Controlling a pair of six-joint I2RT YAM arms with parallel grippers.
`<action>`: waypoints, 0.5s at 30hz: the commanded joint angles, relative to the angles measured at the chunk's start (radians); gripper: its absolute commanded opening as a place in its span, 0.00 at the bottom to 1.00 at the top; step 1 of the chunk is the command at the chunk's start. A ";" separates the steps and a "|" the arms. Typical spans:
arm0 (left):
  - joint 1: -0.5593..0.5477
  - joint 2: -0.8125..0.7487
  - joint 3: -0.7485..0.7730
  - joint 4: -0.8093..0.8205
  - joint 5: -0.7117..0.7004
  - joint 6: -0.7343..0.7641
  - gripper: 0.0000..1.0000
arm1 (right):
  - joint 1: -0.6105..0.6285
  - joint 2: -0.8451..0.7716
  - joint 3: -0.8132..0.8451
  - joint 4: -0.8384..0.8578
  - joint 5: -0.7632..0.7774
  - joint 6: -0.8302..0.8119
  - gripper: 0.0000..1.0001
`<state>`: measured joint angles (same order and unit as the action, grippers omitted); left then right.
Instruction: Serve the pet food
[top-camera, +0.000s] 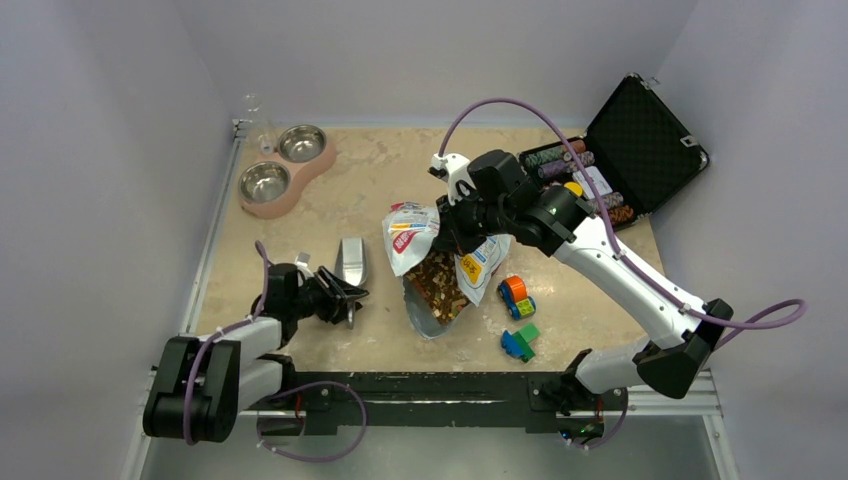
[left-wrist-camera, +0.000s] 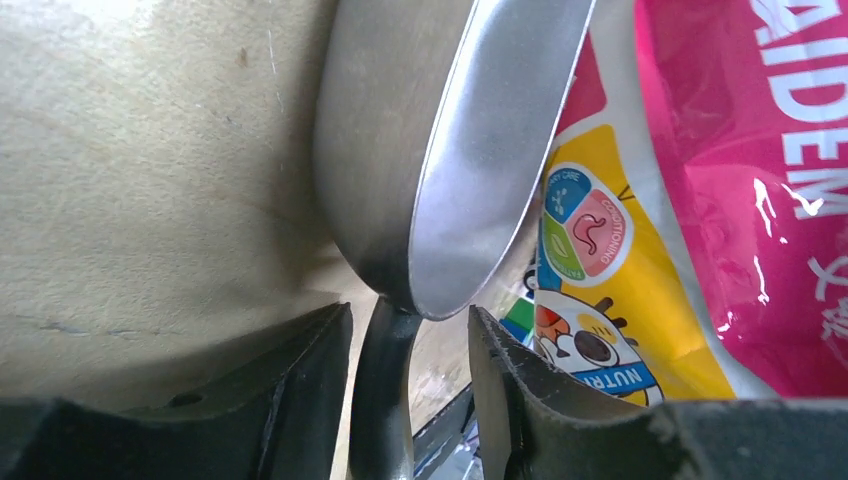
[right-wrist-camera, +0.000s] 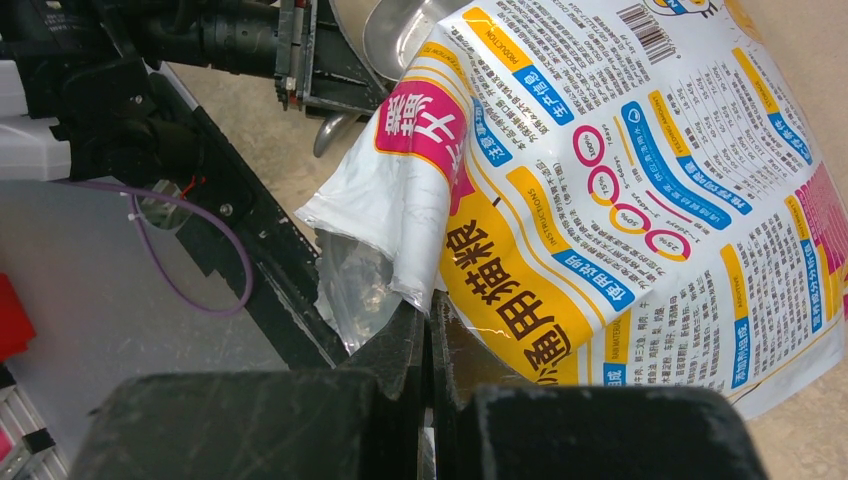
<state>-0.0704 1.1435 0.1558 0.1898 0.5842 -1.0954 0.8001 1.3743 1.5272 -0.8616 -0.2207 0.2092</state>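
Left of the pet food bag (top-camera: 411, 236), the scoop (top-camera: 352, 260) handle runs between the part-open jaws of the left gripper (left-wrist-camera: 410, 314) (ungripped); right gripper (right-wrist-camera: 430, 318) clamps the bag.

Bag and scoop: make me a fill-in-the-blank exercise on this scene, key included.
The right claw is ___ on the bag.
The left claw stands open around the scoop's ___.
Both bowls in the pink feeder are ___.
Missing: shut; handle; empty.
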 joint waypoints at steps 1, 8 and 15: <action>0.000 0.024 -0.133 0.249 -0.064 -0.076 0.52 | 0.007 -0.041 0.065 0.108 -0.049 0.027 0.00; -0.001 -0.094 -0.189 0.220 -0.109 -0.078 0.46 | 0.007 -0.036 0.062 0.115 -0.061 0.033 0.00; -0.003 -0.303 -0.231 0.034 -0.171 -0.095 0.48 | 0.008 -0.032 0.055 0.122 -0.070 0.036 0.00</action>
<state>-0.0727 0.9192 0.0124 0.3191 0.4805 -1.1866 0.8001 1.3743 1.5272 -0.8616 -0.2234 0.2100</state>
